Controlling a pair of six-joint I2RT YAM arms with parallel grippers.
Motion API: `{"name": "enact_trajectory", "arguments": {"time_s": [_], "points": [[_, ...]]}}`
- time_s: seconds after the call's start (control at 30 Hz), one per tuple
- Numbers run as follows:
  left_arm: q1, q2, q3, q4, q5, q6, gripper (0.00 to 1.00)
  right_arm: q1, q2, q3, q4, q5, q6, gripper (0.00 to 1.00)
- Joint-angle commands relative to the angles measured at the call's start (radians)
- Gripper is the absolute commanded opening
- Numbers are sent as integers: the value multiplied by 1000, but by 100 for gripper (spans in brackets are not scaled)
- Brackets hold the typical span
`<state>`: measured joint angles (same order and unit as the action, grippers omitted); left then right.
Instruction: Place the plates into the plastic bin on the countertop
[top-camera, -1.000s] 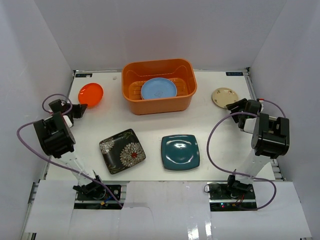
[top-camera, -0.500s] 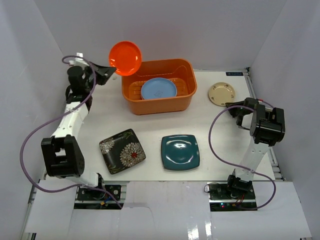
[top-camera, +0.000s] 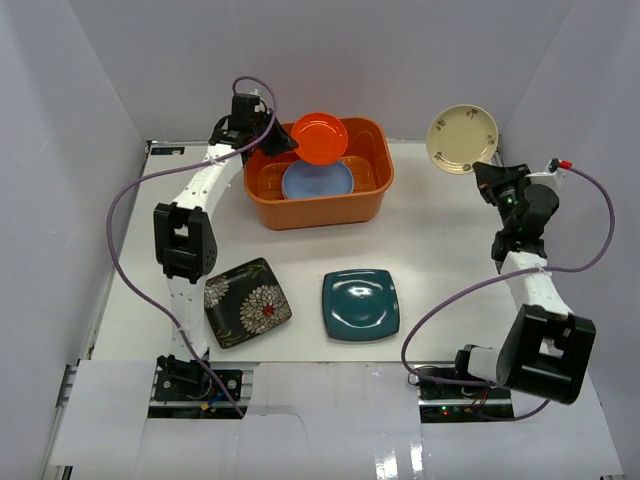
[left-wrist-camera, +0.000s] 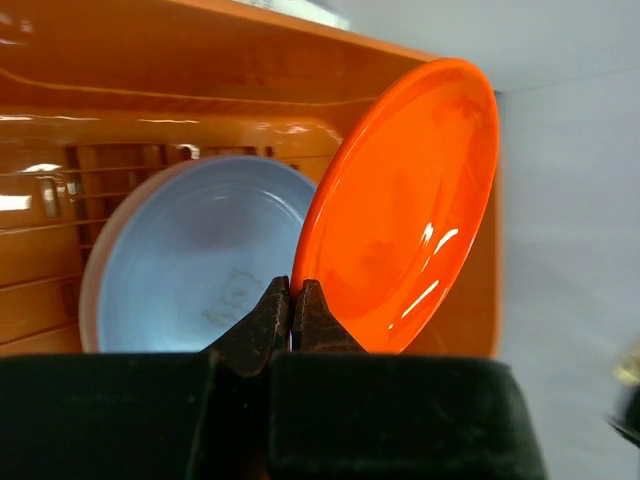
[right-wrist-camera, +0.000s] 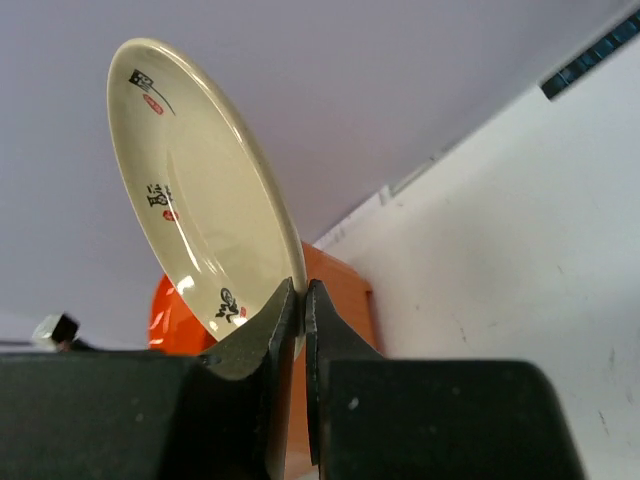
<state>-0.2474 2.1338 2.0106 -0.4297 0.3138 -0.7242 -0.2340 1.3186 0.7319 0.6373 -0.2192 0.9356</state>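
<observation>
Plates I count: five in view, one bin, two arms

1. orange-red round plate (top-camera: 320, 138), upper centre of the top view, tilted, pinched at its rim by the left gripper (top-camera: 283, 147); jaws pressed together on the rim in the left wrist view. It hangs over the far part of the plastic bin (top-camera: 320, 212)
2. light blue round plate (top-camera: 318, 180), flat on the bin's slotted bottom, partly covered by the orange-red one from above. A pinkish edge shows at its left side in the left wrist view; I can't tell if that's another plate
3. cream round plate (top-camera: 462, 138), upper right, up off the table and held nearly on edge. The right gripper (top-camera: 484, 170) is clamped on its lower rim, jaws nearly touching in the right wrist view
4. square black plate with white flowers (top-camera: 246, 302), lower left, flat on the countertop (top-camera: 440, 250)
5. square dark teal plate (top-camera: 360, 304), lower centre, flat, near the floral one but not touching

Bin sits upper centre, at the far side of the countertop

Around: the left arm's lower link is just beside the floral plate's left edge; purple cable (top-camera: 125, 200) loops over the left side; a second purple cable (top-camera: 440, 300) sags over the counter right of the teal plate
</observation>
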Motion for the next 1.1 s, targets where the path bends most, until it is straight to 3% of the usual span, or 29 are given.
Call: {"name": "enact_trajectory", "arguments": {"time_s": [0.0,0.1,0.27,0.3,0.33,0.37,0.47,0.67,0.8,0.9,1.07], "points": [[-1,55,146,-196,-100,109,0,34,-103,23,-106,-43,-118,8],[-16,107,229,-277,-122,152,0,97,-157,92,-217,-34,-193,8],[-21,153,224,-310,-99,157,2,273,-139,276,-382,6,-282,8],[-21,156,221,-311,-91,158,9,298,-127,308,-407,26,-297,8],[-21,164,220,-310,-79,161,28,349,-104,355,-434,35,-320,8],[-21,166,218,-311,-75,163,36,370,-93,375,-444,44,-327,8],[-20,166,215,-305,-44,154,54,444,-33,444,-482,92,-342,8],[-20,101,252,-247,13,134,77,565,112,556,-527,153,-373,8],[-10,-105,179,-95,16,98,89,599,264,694,-577,178,-391,8],[-6,-294,50,-47,-37,117,91,622,346,779,-614,191,-414,8],[-6,-602,-335,23,-153,186,91,682,528,964,-725,205,-454,8]]}}
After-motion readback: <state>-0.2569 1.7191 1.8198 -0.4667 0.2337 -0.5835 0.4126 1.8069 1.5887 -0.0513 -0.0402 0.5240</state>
